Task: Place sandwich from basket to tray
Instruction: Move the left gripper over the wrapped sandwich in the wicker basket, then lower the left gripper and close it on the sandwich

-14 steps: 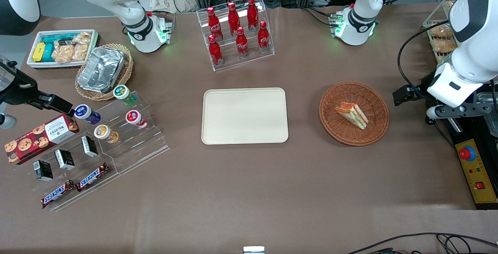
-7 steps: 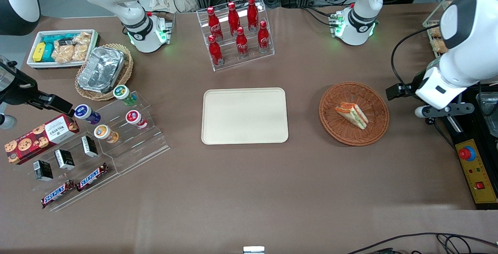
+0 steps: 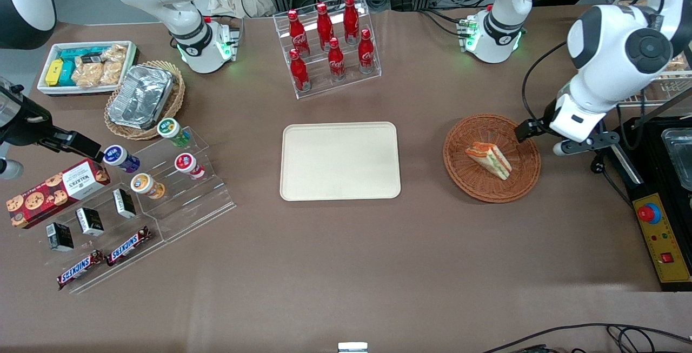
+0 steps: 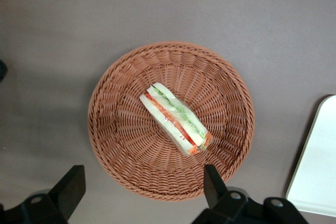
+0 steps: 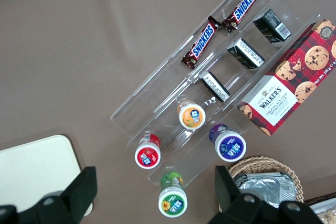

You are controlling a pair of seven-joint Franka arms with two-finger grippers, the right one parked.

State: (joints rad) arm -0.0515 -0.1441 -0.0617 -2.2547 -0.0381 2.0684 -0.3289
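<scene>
Poised above the working arm's end of the bench (image 3: 335, 266), just outside the rim of the wicker basket (image 3: 521, 180): pincer (image 4: 144, 195) with fingers (image 4: 71, 184) spread wide, nothing held. Seen from the wrist camera, black fingertips straddling the basket's edge, with the sandwich (image 4: 176, 119) lying inside the weave, a little off centre, not yet between the jaws. Nestled in the shallow bowl on its side, wedge-shaped, pale soft bread with a red and green filling stripe along the cut face; long axis running at a slant to the line between the fingertips. From the front, sandwich (image 3: 489, 159) toward the tray from the pincer (image 3: 546, 139), so a short reach inward over the rim and probably a wrist turn to close across the narrow width. Basket round, reddish-brown, ribbed weave. Tray (image 3: 340, 161) mid-bench, flat, cream, smooth, rounded corners, low lip, bare. Bench cover matte brown. Likely squashy bread, so a gentle squeeze advisable.
</scene>
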